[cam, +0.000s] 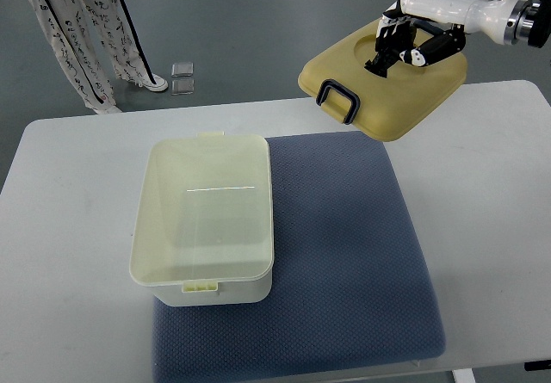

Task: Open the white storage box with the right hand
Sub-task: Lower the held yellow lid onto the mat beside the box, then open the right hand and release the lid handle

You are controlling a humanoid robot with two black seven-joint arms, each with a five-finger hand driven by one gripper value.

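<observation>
Up at far right, right hand (398, 46) grips yellow lid (387, 86) aloft; open storage box (203, 219) lies well apart, lower-left.

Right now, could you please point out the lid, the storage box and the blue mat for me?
lid (405, 99): top view, bare yellow top surface.
storage box (205, 219): top view, middle of its open inside.
blue mat (353, 254): top view, bare middle.

The right hand (398, 46), above the far right corner of the worktop (77, 228), has black jointed fingers (381, 61) with white tips and segments. Behind it runs a smooth, glossy white forearm shell (456, 10), ending in a silver metal ring and a dark cuff at the picture's edge.
</observation>
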